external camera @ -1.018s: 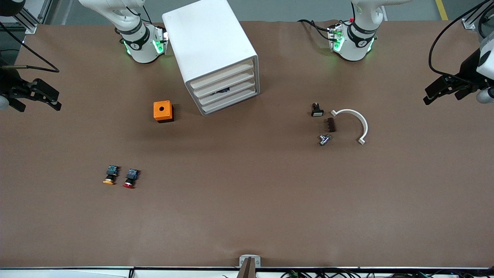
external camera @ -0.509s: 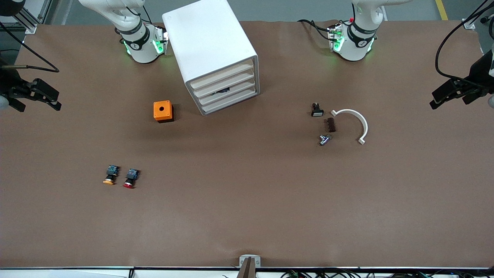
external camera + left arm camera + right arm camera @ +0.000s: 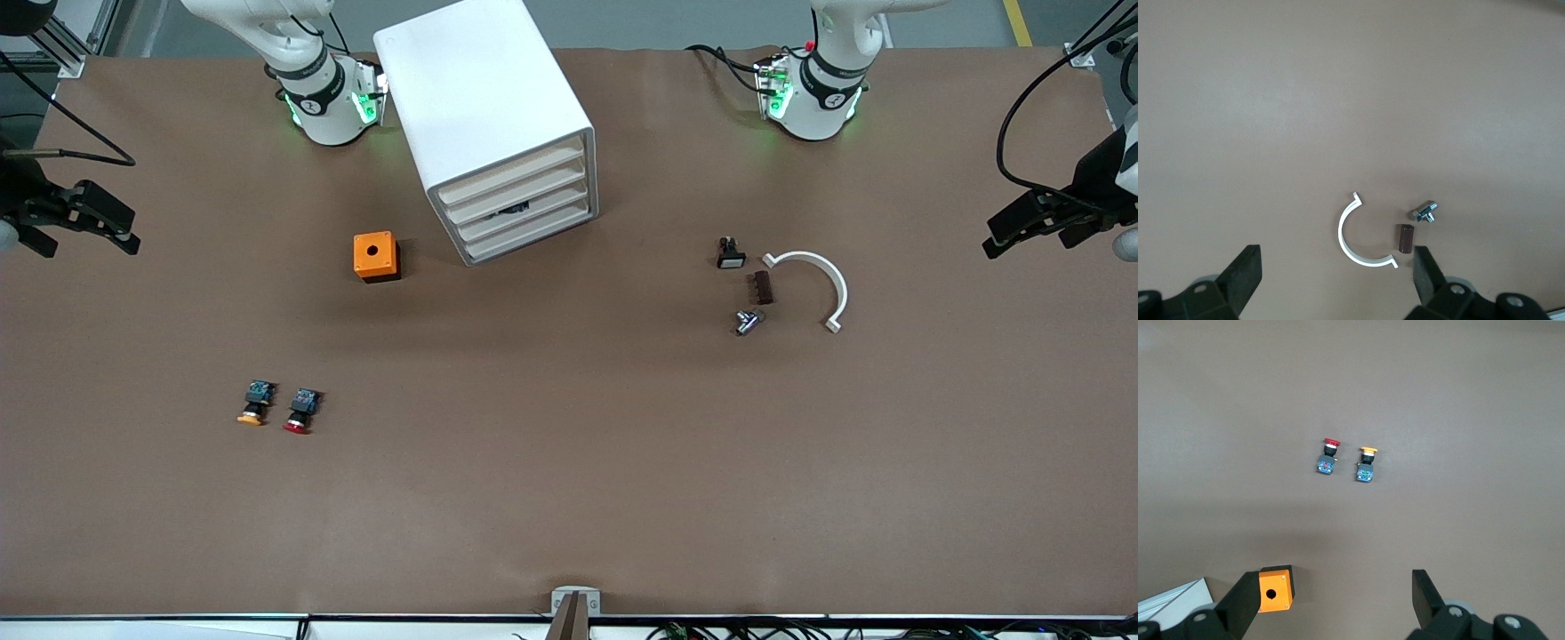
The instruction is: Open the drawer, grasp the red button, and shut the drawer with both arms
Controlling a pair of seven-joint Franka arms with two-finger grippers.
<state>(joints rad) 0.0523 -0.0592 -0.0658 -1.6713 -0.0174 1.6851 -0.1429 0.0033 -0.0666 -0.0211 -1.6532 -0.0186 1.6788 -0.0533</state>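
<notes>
The white cabinet (image 3: 498, 124) stands between the two arm bases, and its four cream-fronted drawers (image 3: 517, 206) all look shut. The red-capped button (image 3: 300, 412) lies on the table nearer the camera, toward the right arm's end, and also shows in the right wrist view (image 3: 1329, 457). My right gripper (image 3: 87, 238) hangs open and empty over the table edge at its own end; its own view (image 3: 1336, 600) shows the jaws wide apart. My left gripper (image 3: 1022, 233) hangs open and empty over the other end, with its jaws (image 3: 1337, 277) also wide apart.
A yellow-capped button (image 3: 254, 404) lies beside the red one. An orange cube (image 3: 376, 256) with a hole sits beside the cabinet. Toward the left arm's end lie a white half ring (image 3: 818, 283), a brown piece (image 3: 763, 287), a metal bolt (image 3: 747, 321) and a small black switch (image 3: 731, 253).
My left gripper has shifted slightly at its end of the table. The right arm and the things on the table have not moved.
</notes>
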